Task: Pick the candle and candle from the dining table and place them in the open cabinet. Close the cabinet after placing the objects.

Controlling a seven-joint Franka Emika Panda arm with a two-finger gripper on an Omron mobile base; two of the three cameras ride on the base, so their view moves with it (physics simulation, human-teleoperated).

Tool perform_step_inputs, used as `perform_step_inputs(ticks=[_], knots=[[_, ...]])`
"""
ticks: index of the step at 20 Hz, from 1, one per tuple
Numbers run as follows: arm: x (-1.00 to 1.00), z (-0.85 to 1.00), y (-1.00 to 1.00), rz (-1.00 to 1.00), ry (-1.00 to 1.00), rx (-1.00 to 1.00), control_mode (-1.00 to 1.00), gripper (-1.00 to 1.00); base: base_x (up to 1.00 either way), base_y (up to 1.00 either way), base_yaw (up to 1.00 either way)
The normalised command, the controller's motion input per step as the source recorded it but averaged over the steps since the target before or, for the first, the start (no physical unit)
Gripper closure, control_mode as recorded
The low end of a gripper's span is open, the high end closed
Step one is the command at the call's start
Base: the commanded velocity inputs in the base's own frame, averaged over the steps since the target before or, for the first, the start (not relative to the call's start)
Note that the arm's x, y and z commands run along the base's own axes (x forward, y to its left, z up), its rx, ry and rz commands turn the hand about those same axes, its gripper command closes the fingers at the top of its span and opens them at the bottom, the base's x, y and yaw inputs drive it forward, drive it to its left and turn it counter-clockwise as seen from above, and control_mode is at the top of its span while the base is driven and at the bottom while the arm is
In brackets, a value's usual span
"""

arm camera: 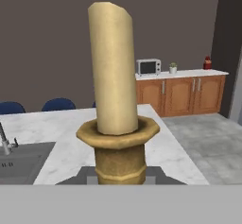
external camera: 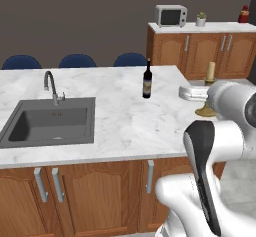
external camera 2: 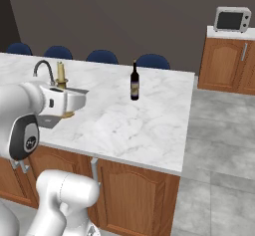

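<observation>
Candle: the candle (arm camera: 113, 72), thick and cream-coloured, is standing upright in its brass candlestick (arm camera: 118, 145), filling the hand view; in the left base view it (external camera: 210, 71) is showing near the right end of the surface, its brass foot (external camera: 204, 112) held in the air.
End effector: the end effector (arm camera: 119, 178) is pinching the brass candlestick high on its stem, the dark tips pressing it from both sides; in the right base view it (external camera 2: 69, 100) is reaching in level, with the candle rising just behind it.
Surface: the white marble surface (external camera: 120, 116) is lying clear of the candle, over brown wood doors (external camera: 95, 196).
Wine bottle: the dark wine bottle (external camera: 147, 79) is standing upright to the left of the candle, apart from it, toward the far side.
Sink: the grey sink (external camera: 50, 121) and curved faucet (external camera: 51, 86) are lying well left of the candle.
Chairs: blue chair backs (external camera: 77, 61) are lining the far edge.
Far counter: a microwave (external camera: 170, 16), a small potted plant (external camera: 201, 19) and a red item (external camera: 243, 14) are sitting on a low wooden cabinet (external camera: 200, 46) at the far right.
Obstruction: the robot's own white arm (external camera: 232, 103) is covering part of the candlestick in the left base view.
</observation>
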Motion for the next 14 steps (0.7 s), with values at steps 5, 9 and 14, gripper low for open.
perform_step_inputs(ticks=[5, 9, 14], knots=[[-0.33, 0.00, 0.00, 0.05, -0.03, 0.01, -1.00, 1.00, 0.00, 0.00, 0.00], [-0.37, -0.01, 0.00, 0.05, -0.05, 0.00, -1.00, 1.00, 0.00, 0.00, 0.00], [-0.57, 0.00, 0.00, 0.02, -0.11, 0.00, -1.00, 1.00, 0.00, 0.00, 0.00]])
